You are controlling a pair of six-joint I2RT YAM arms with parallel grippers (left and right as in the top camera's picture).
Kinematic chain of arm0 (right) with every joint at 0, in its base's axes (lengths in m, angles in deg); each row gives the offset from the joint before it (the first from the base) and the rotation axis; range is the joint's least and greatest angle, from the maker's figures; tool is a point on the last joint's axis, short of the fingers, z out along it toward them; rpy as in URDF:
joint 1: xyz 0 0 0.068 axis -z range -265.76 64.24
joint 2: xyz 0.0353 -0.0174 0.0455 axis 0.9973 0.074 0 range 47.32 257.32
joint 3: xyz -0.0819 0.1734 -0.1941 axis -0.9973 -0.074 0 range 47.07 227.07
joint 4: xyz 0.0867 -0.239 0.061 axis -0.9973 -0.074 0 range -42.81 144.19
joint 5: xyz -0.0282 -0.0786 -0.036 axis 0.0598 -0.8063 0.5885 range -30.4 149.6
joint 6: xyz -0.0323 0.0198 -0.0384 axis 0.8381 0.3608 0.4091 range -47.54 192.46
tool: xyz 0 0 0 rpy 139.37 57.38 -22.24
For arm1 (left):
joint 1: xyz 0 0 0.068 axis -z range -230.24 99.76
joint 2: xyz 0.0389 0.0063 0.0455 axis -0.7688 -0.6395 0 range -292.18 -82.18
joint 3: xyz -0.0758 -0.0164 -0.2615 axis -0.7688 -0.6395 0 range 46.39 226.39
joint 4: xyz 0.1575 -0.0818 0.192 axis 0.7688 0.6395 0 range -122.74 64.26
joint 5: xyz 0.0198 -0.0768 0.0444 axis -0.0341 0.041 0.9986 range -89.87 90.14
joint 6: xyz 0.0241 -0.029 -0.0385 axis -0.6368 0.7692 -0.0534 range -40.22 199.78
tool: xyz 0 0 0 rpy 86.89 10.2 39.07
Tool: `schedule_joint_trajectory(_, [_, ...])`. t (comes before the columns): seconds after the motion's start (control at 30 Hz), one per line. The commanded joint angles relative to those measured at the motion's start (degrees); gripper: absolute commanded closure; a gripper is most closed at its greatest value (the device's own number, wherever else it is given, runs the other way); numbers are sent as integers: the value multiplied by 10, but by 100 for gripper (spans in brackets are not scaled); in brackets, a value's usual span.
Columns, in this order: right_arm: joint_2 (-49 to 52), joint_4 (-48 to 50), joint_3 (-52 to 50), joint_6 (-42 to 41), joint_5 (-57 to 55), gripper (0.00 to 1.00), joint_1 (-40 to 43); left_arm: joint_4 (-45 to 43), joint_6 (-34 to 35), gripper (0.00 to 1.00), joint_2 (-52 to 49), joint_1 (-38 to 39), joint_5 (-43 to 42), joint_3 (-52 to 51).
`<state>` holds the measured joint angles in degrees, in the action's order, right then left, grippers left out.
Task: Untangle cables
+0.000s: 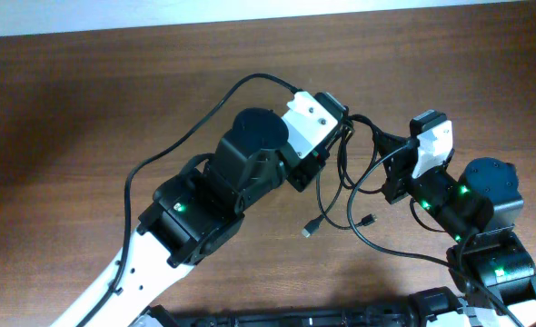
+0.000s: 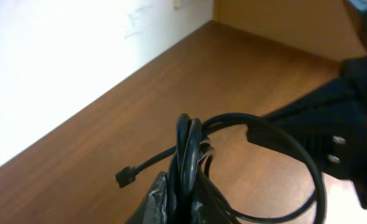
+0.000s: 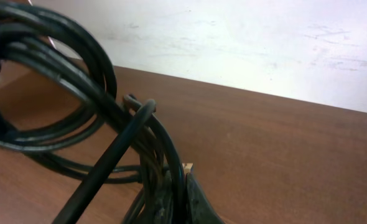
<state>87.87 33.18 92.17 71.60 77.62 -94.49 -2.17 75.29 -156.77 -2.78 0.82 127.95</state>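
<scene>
- Nearside of the cables (image 2: pixel 186 143), toward the arms' bases, two plug ends (image 1: pixel 312 231) trail loose over the table (image 1: pixel 86 109). If the arms pull apart, I judge these tails could whip through a loop and tighten the snarl rather than free it.
- Left of the cables, the left gripper (image 2: pixel 174 200) has its fingers pressed together on several strands at once, which rise from it in a tight fold. A grip on more than one cord may drag the whole bundle instead of one line.
- Right of the cables, the right gripper (image 3: pixel 174 198) is pinched closed on strands too, with big loops crowding its camera. Which cord it holds cannot be told, so both grips may be on the same one, and a hard pull could strain a plug or slip free.
- Left of the cables, the left arm's own thicker wire (image 1: pixel 254 76) arcs away over that arm and could snag in a loop.
- Farther beyond the cables, the table runs on to the wall (image 2: pixel 59 56). No container shows anywhere, so nothing sits in one.
</scene>
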Motion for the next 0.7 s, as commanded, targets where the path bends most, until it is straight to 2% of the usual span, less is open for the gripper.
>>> schedule_joint_trajectory(0.0, [-2,1,1,0,-7,96,-2,-9,40,100,3,-3,111,9])
schedule_joint_trajectory(0.3, [-2,-7,1,0,-19,96,-2,-16,110,100,3,-3,248,9])
schedule_joint_trajectory(0.43, [-2,-50,1,0,-99,96,-2,-20,114,100,3,-5,277,9])
schedule_joint_trajectory(0.67, [-2,-133,1,0,-255,96,-2,-27,114,100,3,-5,277,9])
